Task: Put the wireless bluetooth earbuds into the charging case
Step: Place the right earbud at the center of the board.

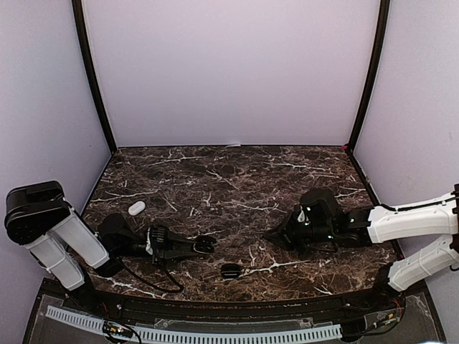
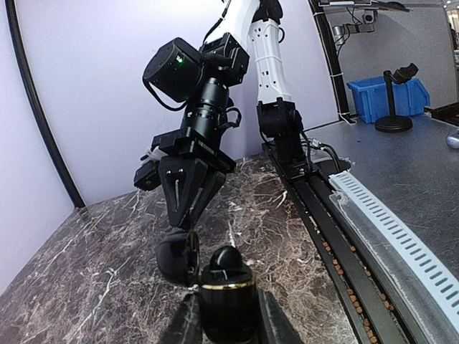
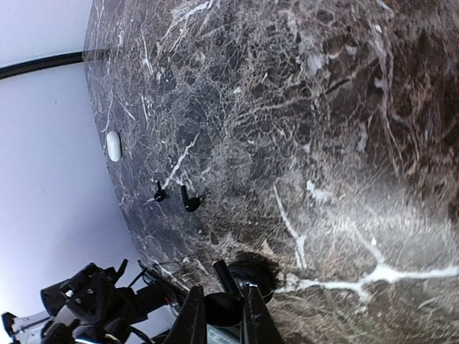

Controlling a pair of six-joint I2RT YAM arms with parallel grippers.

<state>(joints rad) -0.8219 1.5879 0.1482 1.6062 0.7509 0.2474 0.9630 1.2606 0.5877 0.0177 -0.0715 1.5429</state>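
Starting with the overhead camera, you have the left gripper (image 1: 203, 245) stretched low across the marble table (image 1: 237, 179). It is clamped on the black charging case (image 1: 208, 244), most likely to hold it steady as a target. The right gripper (image 1: 276, 235) points toward it from the right. A white oval case (image 1: 136, 207) lies behind the left arm and a dark rounded object (image 1: 230, 271) sits toward the front edge. Both look closed, so you cannot tell what they hold.

From the left wrist camera, the left fingers press on either side of the gold-rimmed case. Its lid (image 2: 179, 254) hangs open to one side, which leaves the mouth free. A black bud (image 2: 228, 259) appears to sit in that mouth, standing proud of the rim, so it is probably not pushed home. The right gripper hangs well beyond the lid with its fingertips drawn almost together. Something small and black is probably pinched between them.

From the right wrist camera, two black earbuds (image 3: 159, 192) lie loose on the marble just beside each other, between the white case and the left arm. They are not yet in any case.
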